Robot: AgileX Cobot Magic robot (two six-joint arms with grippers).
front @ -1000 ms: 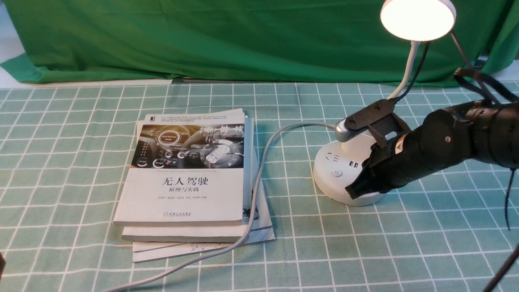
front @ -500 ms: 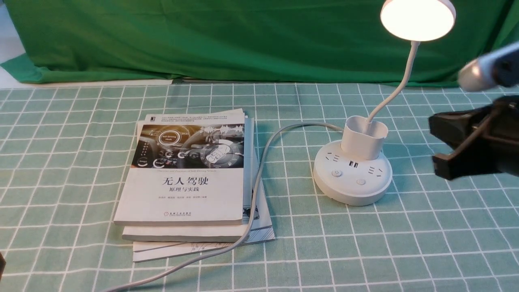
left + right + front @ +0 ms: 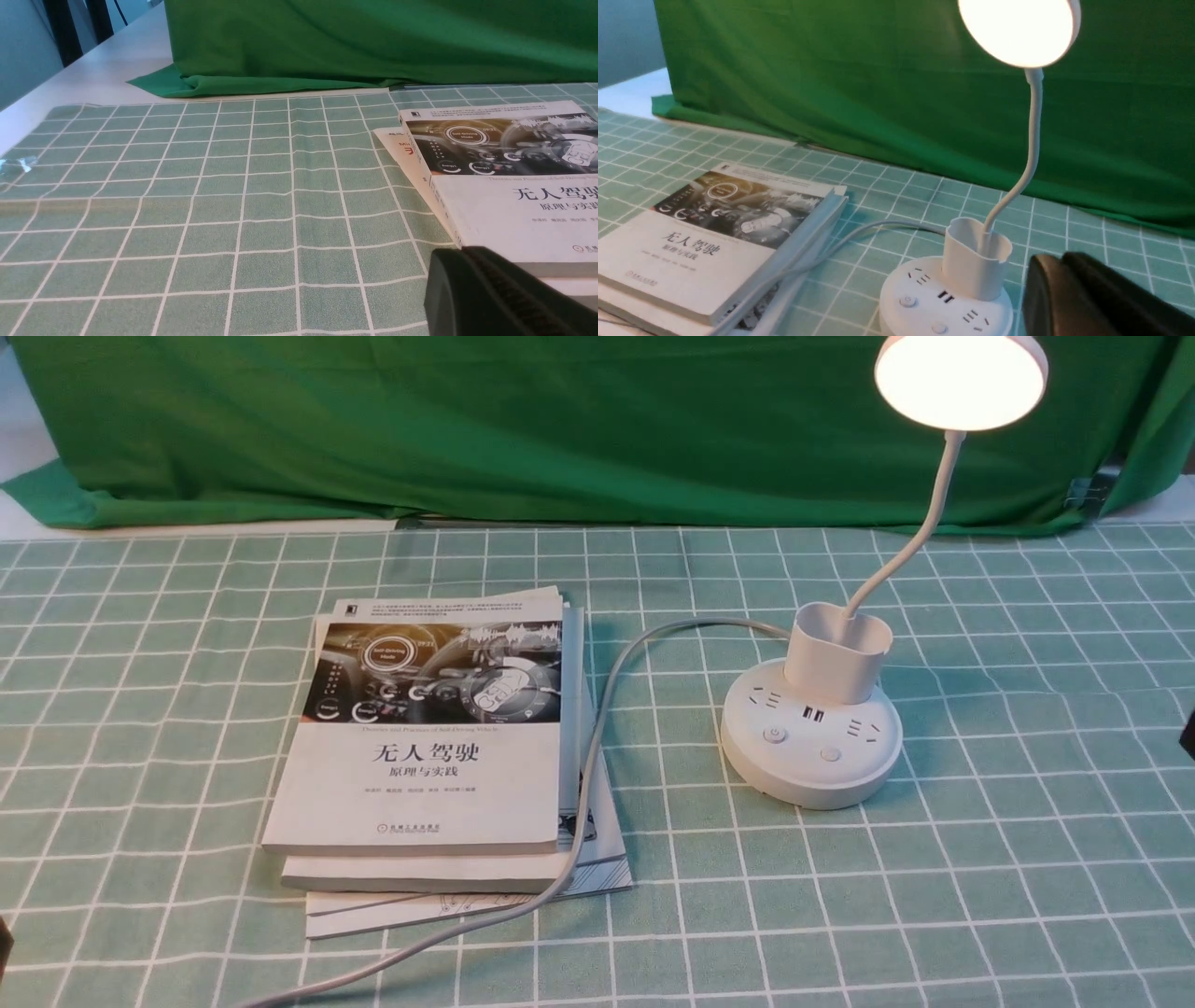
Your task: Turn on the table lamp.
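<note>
front, lamp: the lamp [image 3: 822, 709] stands right of centre on the checked cloth [image 3: 140, 709]. Its head [image 3: 962, 378] is in the upper right corner and glowing, so I'd call the job done.
front, base: the base [image 3: 810, 779] is wide and flat and looks hefty enough to stay put under a poke. There are two buttons [image 3: 774, 735] on its top, on the near side.
front, neck: the neck [image 3: 920, 532] is thin and bendy. My guess is the head wobbles if you grab there, so don't.
left wrist, lamp: not in frame, just cloth and the books [image 3: 509, 186] on the right.
left wrist, left gripper: a black bit of the left gripper [image 3: 490, 289] shows in the lower right corner. I can't tell if it's open or closed, and I see nothing in it.
right wrist, lamp: it fills the middle to right, with the cup [image 3: 976, 261] on the base and the cord [image 3: 859, 233] running off left toward the books.
right wrist, right gripper: the right gripper [image 3: 1083, 294] is at the lower right, near the base but apart from it. Open or closed, I can't tell.
right wrist, handling: smooth hard plastic, probably slippery. Press a button straight down rather than pinch anything, and if it must be held, take the base rim.
</note>
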